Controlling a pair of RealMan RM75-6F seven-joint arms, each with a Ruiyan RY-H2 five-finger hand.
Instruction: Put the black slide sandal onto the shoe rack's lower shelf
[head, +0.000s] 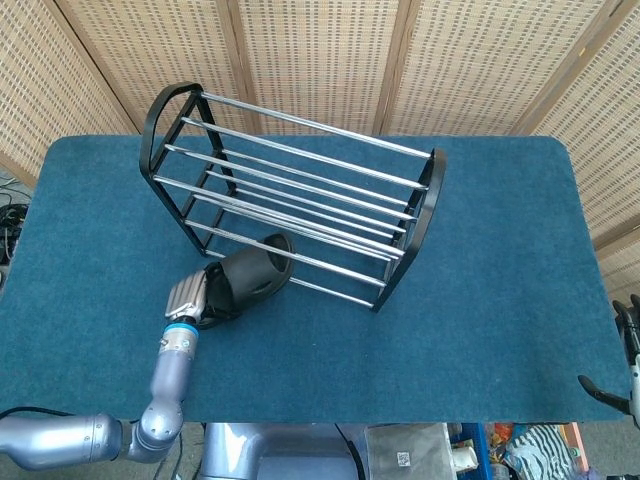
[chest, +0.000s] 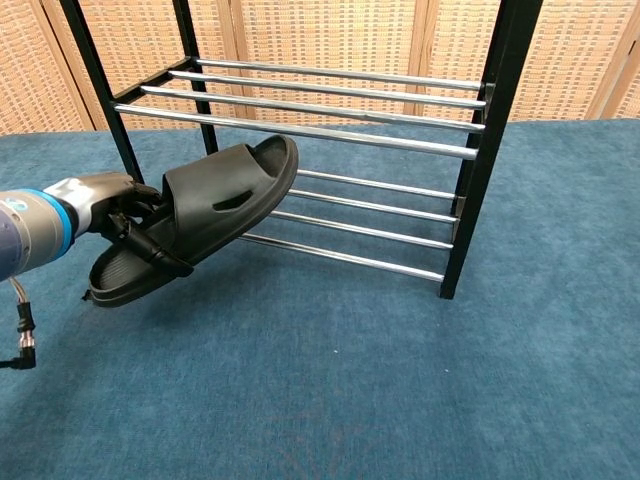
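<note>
Sandal (chest: 200, 215) gripped at its heel by left hand (chest: 120, 205) — toe tilted up at rack's lower shelf (chest: 350, 225)
</note>
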